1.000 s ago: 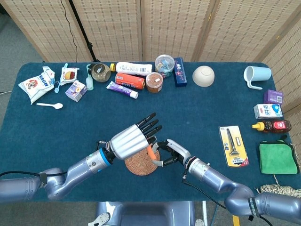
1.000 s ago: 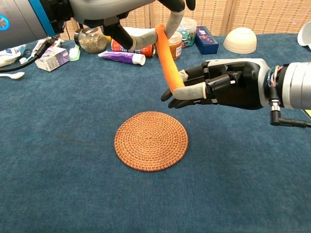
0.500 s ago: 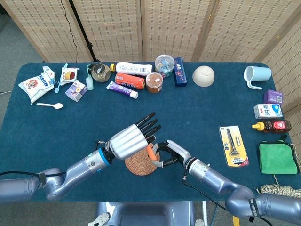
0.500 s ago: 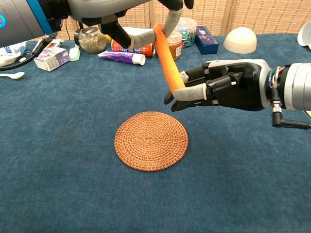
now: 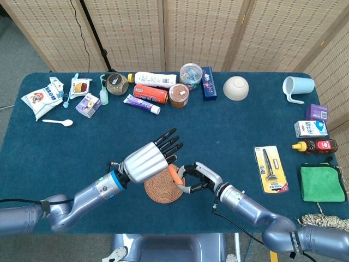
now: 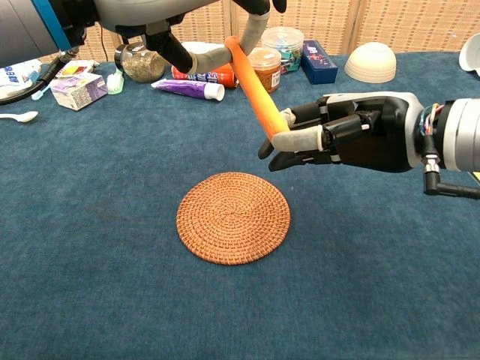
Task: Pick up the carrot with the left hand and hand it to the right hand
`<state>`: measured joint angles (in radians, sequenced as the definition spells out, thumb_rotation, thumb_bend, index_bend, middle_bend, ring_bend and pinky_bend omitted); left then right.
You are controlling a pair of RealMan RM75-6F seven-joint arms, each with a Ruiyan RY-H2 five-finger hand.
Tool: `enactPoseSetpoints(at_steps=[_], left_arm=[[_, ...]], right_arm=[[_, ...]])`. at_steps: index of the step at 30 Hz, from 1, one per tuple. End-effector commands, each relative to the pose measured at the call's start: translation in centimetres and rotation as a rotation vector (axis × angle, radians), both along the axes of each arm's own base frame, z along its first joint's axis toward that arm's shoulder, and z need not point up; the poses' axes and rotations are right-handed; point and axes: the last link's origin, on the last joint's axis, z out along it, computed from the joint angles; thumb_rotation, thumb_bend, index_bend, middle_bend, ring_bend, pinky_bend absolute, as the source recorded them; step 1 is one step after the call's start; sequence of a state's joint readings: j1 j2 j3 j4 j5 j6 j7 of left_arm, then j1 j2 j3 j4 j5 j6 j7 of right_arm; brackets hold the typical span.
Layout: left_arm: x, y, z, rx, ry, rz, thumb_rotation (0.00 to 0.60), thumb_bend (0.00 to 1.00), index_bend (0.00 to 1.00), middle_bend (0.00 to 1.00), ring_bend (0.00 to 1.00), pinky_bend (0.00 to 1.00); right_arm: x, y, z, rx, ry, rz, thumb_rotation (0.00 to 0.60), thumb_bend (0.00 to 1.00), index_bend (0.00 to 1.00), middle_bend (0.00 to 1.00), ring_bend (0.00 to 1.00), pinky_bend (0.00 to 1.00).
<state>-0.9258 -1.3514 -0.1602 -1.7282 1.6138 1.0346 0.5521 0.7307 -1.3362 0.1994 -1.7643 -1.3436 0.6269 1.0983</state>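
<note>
The orange carrot (image 6: pixel 253 84) hangs slanted above the round woven mat (image 6: pixel 233 217), its top leaning left. My left hand (image 6: pixel 150 11) pinches the carrot's upper end between thumb and a finger, with the other fingers spread. My right hand (image 6: pixel 352 139) grips the lower end, thumb pressed against it and fingers curled. In the head view the left hand (image 5: pixel 146 161) covers most of the carrot (image 5: pixel 175 174); only a short orange piece shows beside the right hand (image 5: pixel 199 177), over the mat (image 5: pixel 158 192).
Bottles, jars and packets line the table's far edge, with a white bowl (image 5: pixel 236 87) and a mug (image 5: pixel 297 86) further right. A razor pack (image 5: pixel 270 168) and green cloth (image 5: pixel 323 183) lie to the right. A white spoon (image 5: pixel 58 122) lies at the left.
The left hand has drifted a little left, tipping the carrot's top further left. The right hand has kept its grip on the lower end and shifted slightly right.
</note>
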Motion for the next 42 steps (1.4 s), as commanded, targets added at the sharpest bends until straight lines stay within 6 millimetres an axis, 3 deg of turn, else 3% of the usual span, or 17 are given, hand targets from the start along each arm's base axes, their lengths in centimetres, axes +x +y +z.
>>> enactPoseSetpoints(at_steps=[1, 42], left_arm=[[-0.1, 0.1, 0.0, 0.003, 0.003, 0.002, 0.6, 0.46, 0.72, 0.22, 0.14, 0.05], [-1.6, 1.5, 1.6, 0.052, 0.011, 0.044, 0.6, 0.46, 0.73, 0.22, 0.14, 0.05]], right_arm=[[-0.1, 0.0, 0.0, 0.0, 0.001, 0.001, 0.6, 0.59, 0.74, 0.45, 0.42, 0.14], [-1.7, -0.2, 0.7, 0.0, -0.012, -0.029, 0.6, 0.6, 0.76, 0.49, 0.47, 0.14]])
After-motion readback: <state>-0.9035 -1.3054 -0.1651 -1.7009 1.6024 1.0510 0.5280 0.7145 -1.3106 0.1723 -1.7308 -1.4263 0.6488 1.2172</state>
